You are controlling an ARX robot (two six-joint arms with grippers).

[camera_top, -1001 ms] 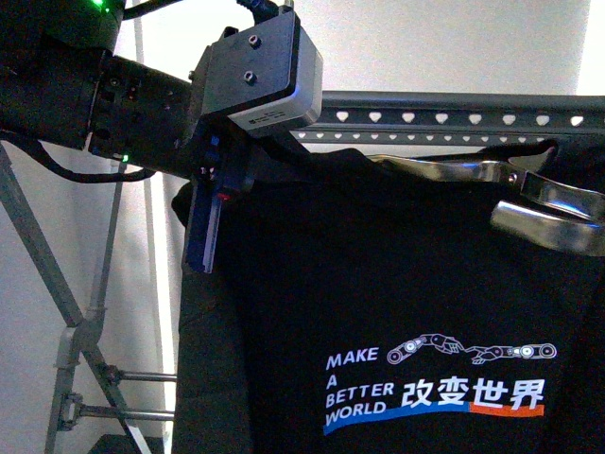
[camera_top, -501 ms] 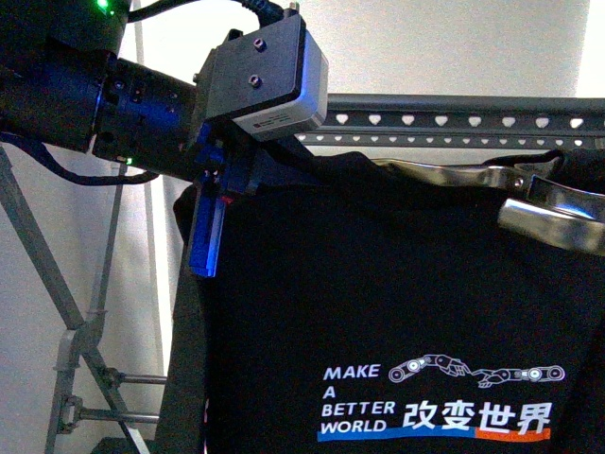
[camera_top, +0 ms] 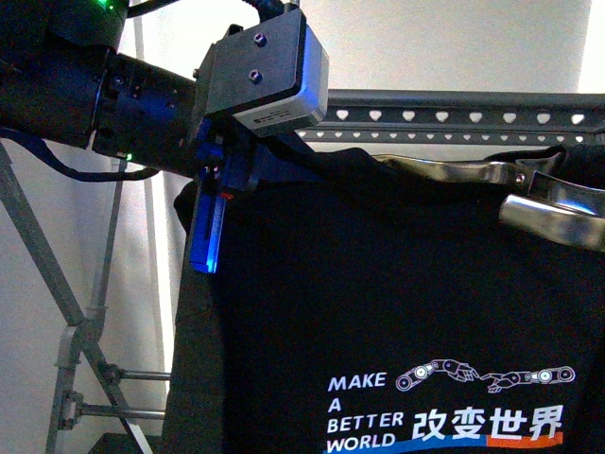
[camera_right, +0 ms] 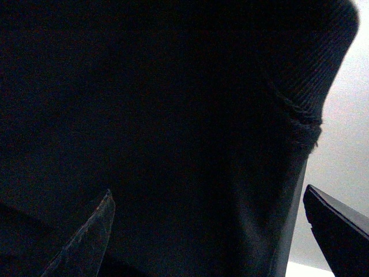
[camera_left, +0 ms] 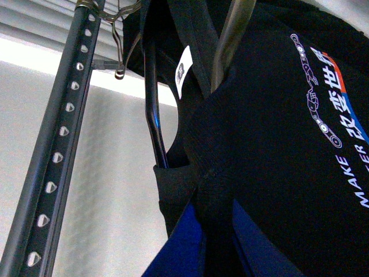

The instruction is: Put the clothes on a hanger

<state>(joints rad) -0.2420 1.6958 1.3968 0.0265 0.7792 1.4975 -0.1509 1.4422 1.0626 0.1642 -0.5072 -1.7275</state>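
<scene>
The clothes [camera_top: 378, 284], a black T-shirt printed "MAKE A BETTER WORLD", hang in front of a grey rail [camera_top: 444, 118] punched with heart-shaped holes. My left gripper [camera_top: 213, 222], with blue fingers, is shut on the shirt's left shoulder just below the rail. In the left wrist view a fold of the shirt [camera_left: 277, 144] is pinched in the left gripper [camera_left: 213, 208], and the rail [camera_left: 57, 156] runs alongside. My right gripper [camera_right: 207, 193] is open with dark shirt fabric [camera_right: 173, 115] between its fingers. In the front view it [camera_top: 510, 197] shows at the shirt's right shoulder.
A thin metal coat hanger [camera_top: 444, 172] runs inside the shirt's shoulders, and its hook [camera_left: 118, 40] sits at the rail. The rack's slanted legs [camera_top: 47, 255] and cross bars [camera_top: 123, 411] stand at the left. A white wall is behind.
My left gripper has shifted slightly up and right with the shirt's shoulder. The chest print now sits lower and a little further right.
</scene>
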